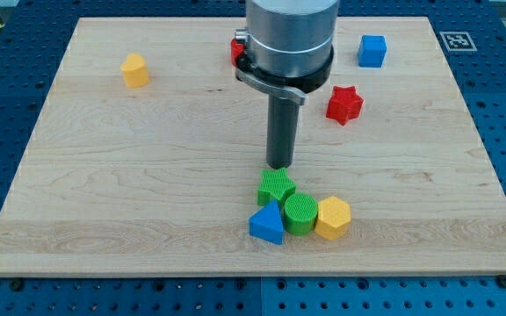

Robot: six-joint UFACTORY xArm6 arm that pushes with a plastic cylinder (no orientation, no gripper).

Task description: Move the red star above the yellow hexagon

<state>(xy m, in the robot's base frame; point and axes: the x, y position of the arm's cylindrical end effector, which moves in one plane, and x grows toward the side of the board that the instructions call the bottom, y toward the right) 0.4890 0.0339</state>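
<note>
The red star [344, 104] lies on the wooden board at the view's upper right. The yellow hexagon [333, 217] sits low in the middle, at the right end of a cluster. My tip [279, 165] ends just above the green star [276, 186], close to or touching its top edge. The tip is well to the left of and below the red star, and up and left of the yellow hexagon.
A green cylinder [301, 213] and a blue triangle [268, 223] touch the green star and yellow hexagon in the cluster. A blue cube [372, 50] is at the top right, a yellow block [134, 69] at the upper left. A red block [236, 49] is partly hidden behind the arm.
</note>
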